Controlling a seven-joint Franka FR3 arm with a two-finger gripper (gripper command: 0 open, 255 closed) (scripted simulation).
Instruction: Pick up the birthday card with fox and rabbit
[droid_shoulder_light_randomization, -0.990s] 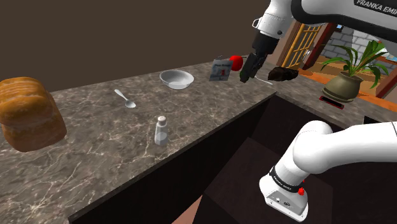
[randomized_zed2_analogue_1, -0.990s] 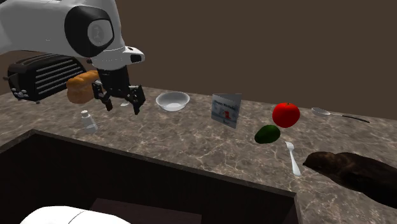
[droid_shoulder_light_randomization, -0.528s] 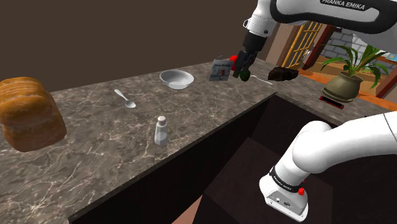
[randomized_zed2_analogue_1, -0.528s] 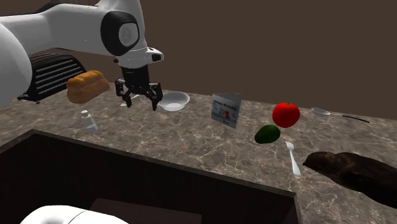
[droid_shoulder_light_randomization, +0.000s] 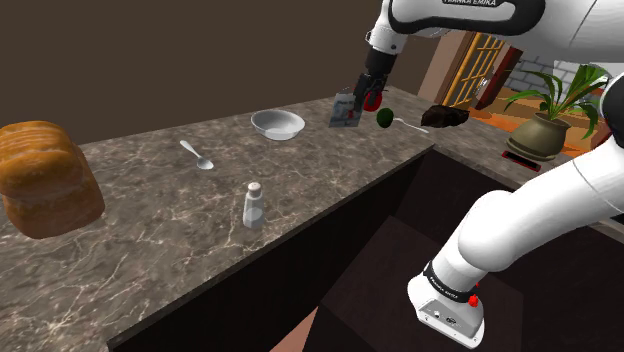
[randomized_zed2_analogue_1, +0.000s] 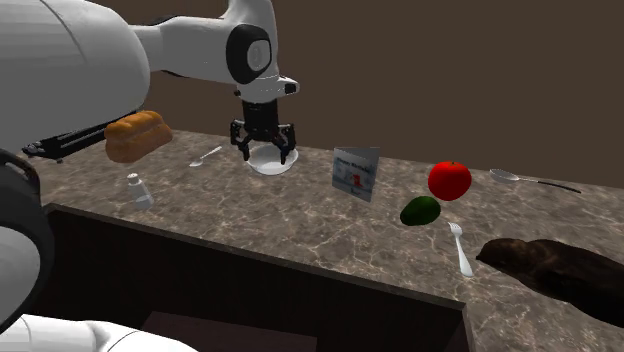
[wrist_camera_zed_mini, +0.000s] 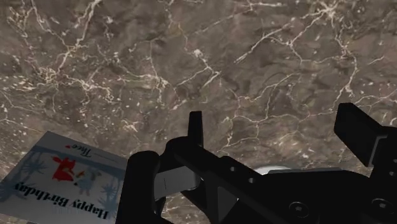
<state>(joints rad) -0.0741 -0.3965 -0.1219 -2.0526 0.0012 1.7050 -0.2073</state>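
The birthday card, pale blue with small red and blue figures and the words "Happy Birthday", stands half open on the dark marble counter. In the second exterior view the card stands between a white bowl and a red apple. My black gripper hangs open in the air just beside the card, holding nothing. From the other side the gripper shows in front of the bowl. In the wrist view the card lies off to one side of the spread fingers.
Also on the counter are an avocado, a fork, a spoon, a dark lumpy object, a salt shaker, another spoon and a bread loaf. A potted plant stands on the far end of the counter.
The arm has swung along the counter toward the card, from near the shaker side to beside the bowl and card. The fingers stayed open.
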